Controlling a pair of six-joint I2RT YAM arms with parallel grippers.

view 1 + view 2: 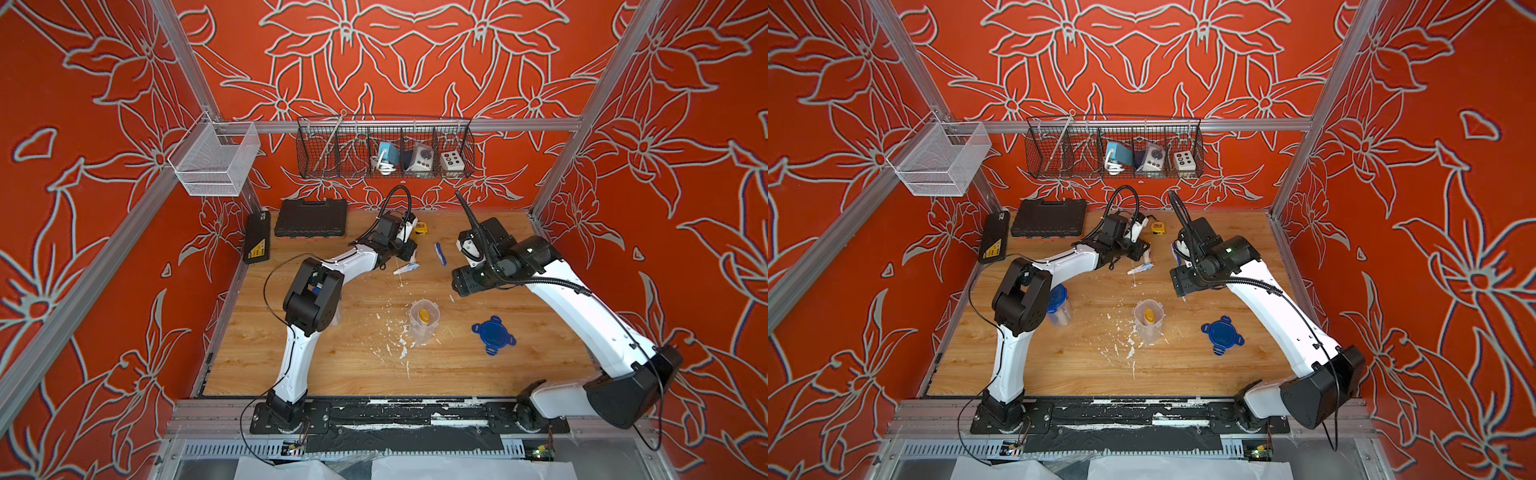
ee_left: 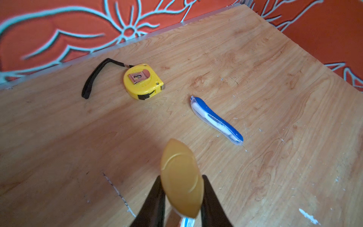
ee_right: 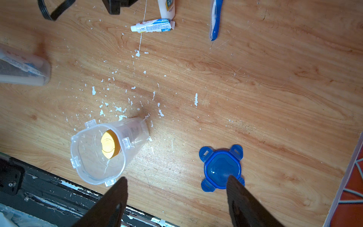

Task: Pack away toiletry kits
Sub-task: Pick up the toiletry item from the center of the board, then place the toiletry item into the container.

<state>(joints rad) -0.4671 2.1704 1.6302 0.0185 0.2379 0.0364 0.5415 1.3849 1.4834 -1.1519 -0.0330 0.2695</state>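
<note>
My left gripper is clamped on a yellow-capped bottle toward the far edge of the bench. I cannot tell whether the bottle is clear of the wood. My right gripper hangs with jaws spread and empty, above the bench between the open cup and the loose lid.

By my reckoning I am about halfway. The lidded cup stands toward the left edge, half hidden by my left elbow, so one kit looks packed. The open cup stands near the middle with only another bottle inside. Its lid lies flat toward the right edge and is not yet pressed on. The toothbrush and the toothpaste tube, which is just beside the held bottle, lie out on the wood.

Not mine to pack are the tool case, along the far edge near the left corner, and the tape measure, close beyond my left gripper. Nothing I see blocks the way to the open cup. White flecks litter the bench around it.
</note>
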